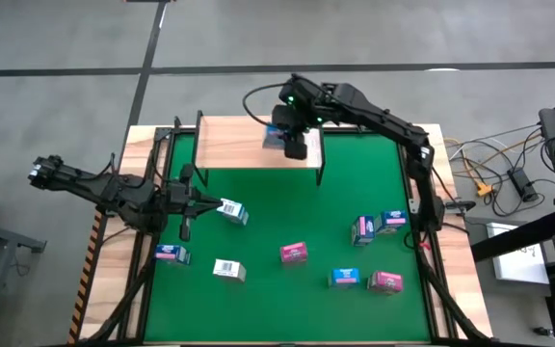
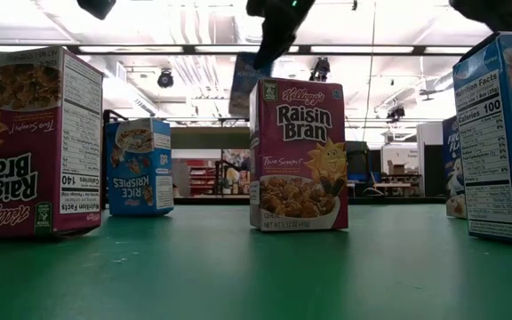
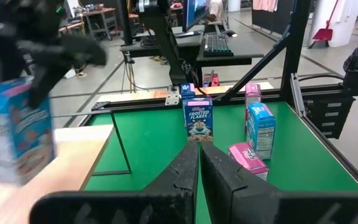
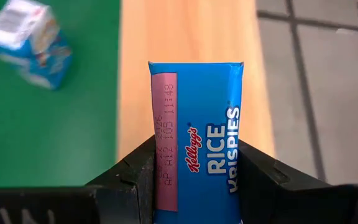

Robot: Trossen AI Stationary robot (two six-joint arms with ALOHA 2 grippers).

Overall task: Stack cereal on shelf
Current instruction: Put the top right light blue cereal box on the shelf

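Right gripper (image 4: 194, 180) clamped on blue box (image 4: 196, 137), poised above shelf (image 1: 244, 145) at desk's twelve o'clock; box's long axis pointing away from wrist. Left gripper (image 3: 199, 163) pressed together, idle at nine o'clock.

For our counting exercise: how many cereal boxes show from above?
9 boxes. One held in the right arm's jaws over the shelf; three on the mat's left; one in the middle; four on the right. The arms may hide more.
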